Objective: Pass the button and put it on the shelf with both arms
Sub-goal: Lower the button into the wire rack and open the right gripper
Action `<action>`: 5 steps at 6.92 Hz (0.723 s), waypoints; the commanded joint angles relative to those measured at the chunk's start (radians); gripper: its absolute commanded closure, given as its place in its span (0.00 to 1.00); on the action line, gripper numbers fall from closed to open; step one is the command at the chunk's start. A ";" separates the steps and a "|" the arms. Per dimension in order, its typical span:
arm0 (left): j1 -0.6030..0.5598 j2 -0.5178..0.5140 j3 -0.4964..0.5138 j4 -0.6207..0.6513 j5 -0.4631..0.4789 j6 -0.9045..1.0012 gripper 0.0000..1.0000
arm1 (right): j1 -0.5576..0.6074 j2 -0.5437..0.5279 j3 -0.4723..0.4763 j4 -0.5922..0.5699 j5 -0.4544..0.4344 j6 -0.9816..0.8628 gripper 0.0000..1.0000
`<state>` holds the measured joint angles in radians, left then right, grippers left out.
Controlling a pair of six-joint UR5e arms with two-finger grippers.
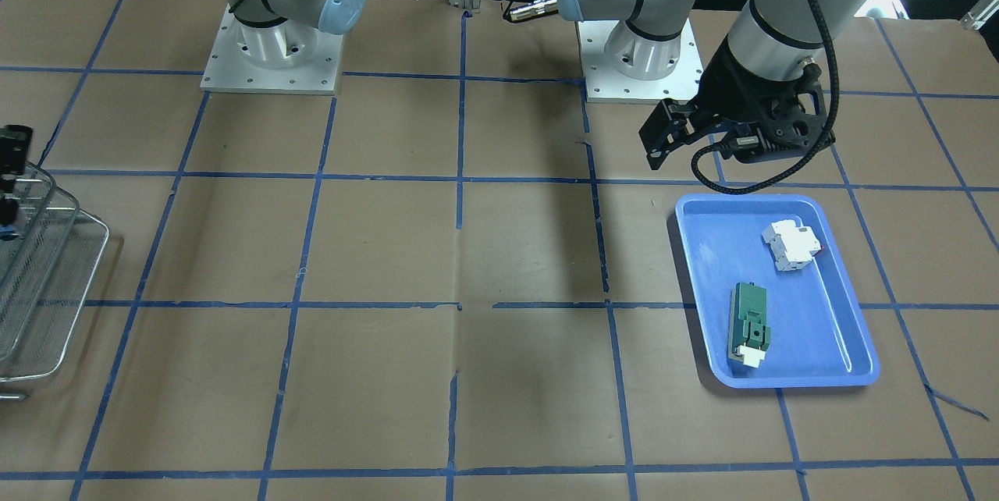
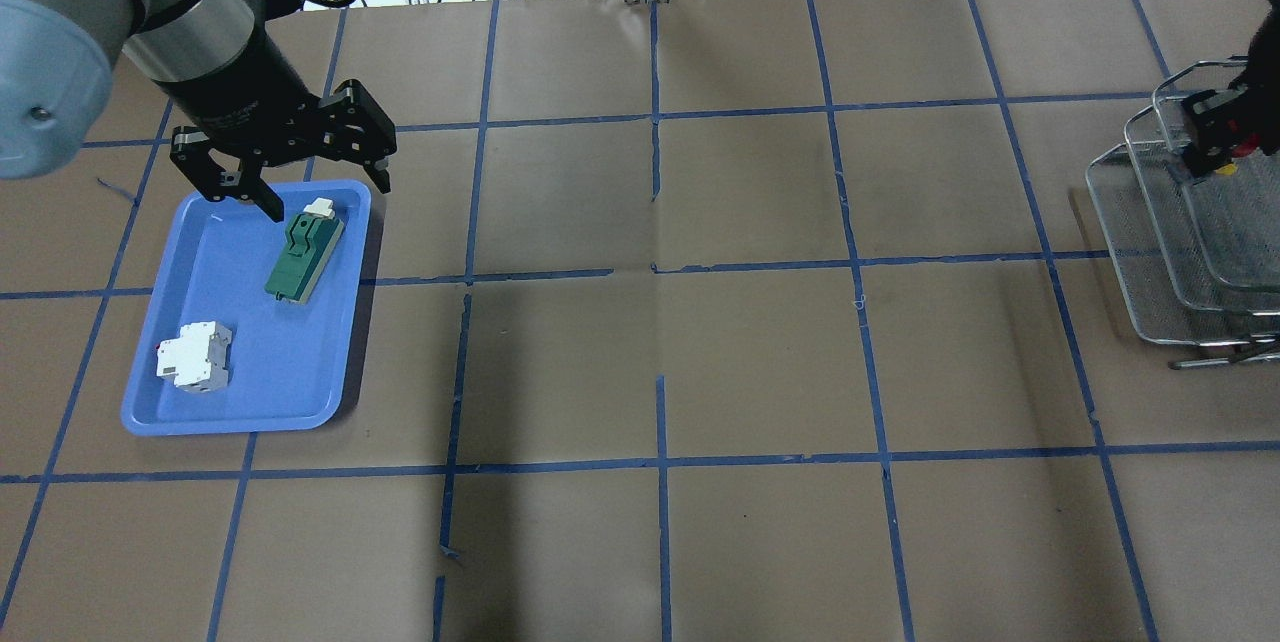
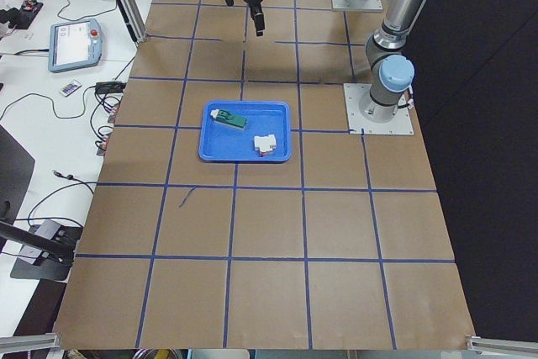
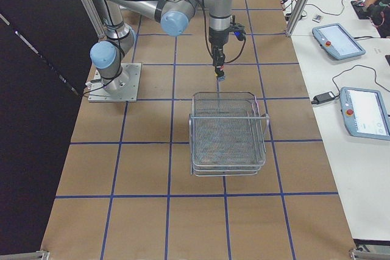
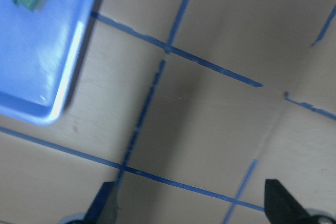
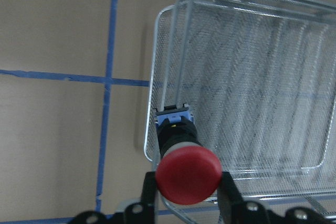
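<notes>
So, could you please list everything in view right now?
table: one, brown paper with blue tape grid, under everything
shelf: one, silver wire mesh, table's end on the robot's right
button: one, red cap, dark body, held above the shelf's rim
blue tray: one, blue, robot's left side
white breaker: one, white, in the tray
green block: one, green, in the tray
left gripper: one, black, open, raised by the tray
right gripper: one, black, shut on the button

Holding left gripper (image 2: 329, 201) aloft with jaws wide apart, angling it downward; pinching button (image 6: 187, 174) in right gripper (image 6: 189, 192), aiming wrist straight down.
</notes>
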<state>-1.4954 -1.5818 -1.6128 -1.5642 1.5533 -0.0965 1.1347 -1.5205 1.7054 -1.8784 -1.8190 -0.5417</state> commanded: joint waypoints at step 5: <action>-0.052 -0.012 0.027 0.075 0.015 0.034 0.00 | -0.174 0.089 -0.032 -0.004 0.085 -0.040 0.34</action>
<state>-1.5441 -1.5950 -1.5884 -1.4891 1.5872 -0.0343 0.9644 -1.4341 1.6788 -1.8829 -1.7493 -0.5762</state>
